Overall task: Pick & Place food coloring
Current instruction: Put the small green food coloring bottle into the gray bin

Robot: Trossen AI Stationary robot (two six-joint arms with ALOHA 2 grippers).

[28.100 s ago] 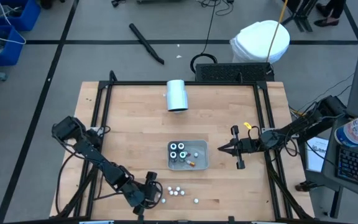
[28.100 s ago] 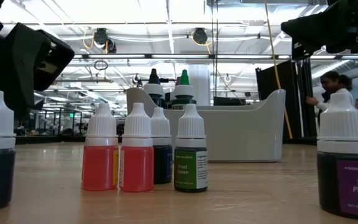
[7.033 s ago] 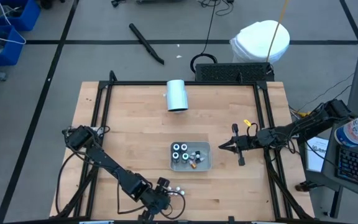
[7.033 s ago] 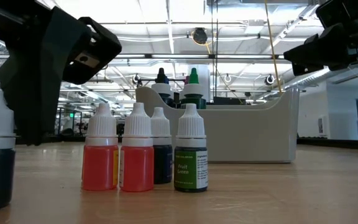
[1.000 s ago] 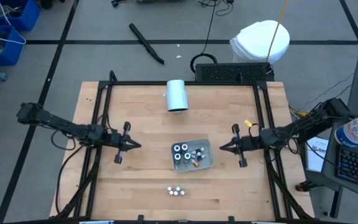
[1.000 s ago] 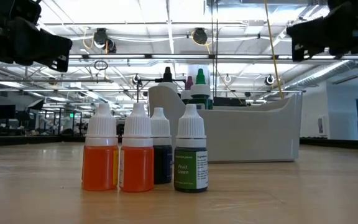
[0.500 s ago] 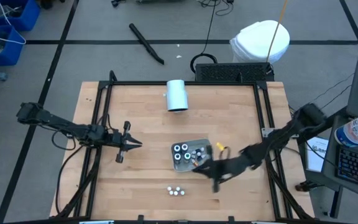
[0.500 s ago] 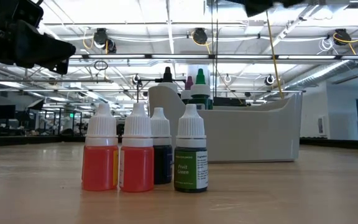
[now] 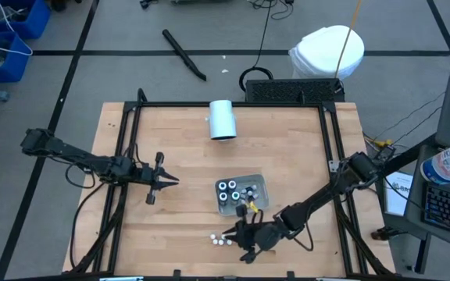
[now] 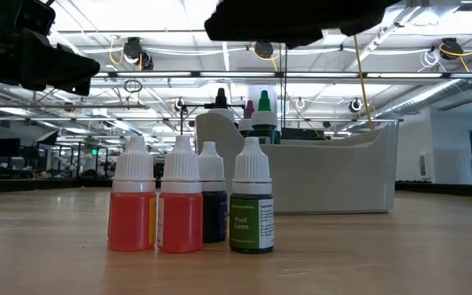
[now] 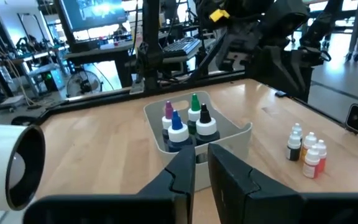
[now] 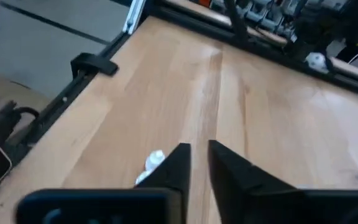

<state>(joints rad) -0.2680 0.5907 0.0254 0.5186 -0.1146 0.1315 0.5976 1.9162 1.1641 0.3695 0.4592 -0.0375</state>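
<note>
So, progress check, going left to right: my left gripper (image 9: 169, 180) hangs out over the left half of the table (image 9: 287, 133), fingers only a sliver apart and holding nothing, basically parked. Middle of the table, the grey tray (image 9: 260, 181) already has a bunch of the food coloring bottles (image 9: 226, 191) standing in it, so I'd say most of the job is done. What's left is the little group of five bottles (image 9: 219, 241) sitting on the wood near the front edge, just in front of the tray; from table height I can see two reddish ones, a dark one and a green one (image 10: 251, 197). My right gripper (image 9: 243, 236) is right beside that group now, fingers a narrow gap apart with nothing between them, one white cap peeking just past the tips in my wrist cam. Compared with a second ago, the big change is that right arm: it was sitting out at the right side of the table and has swung down to the front, while the left arm and the five bottles haven't budged.
</note>
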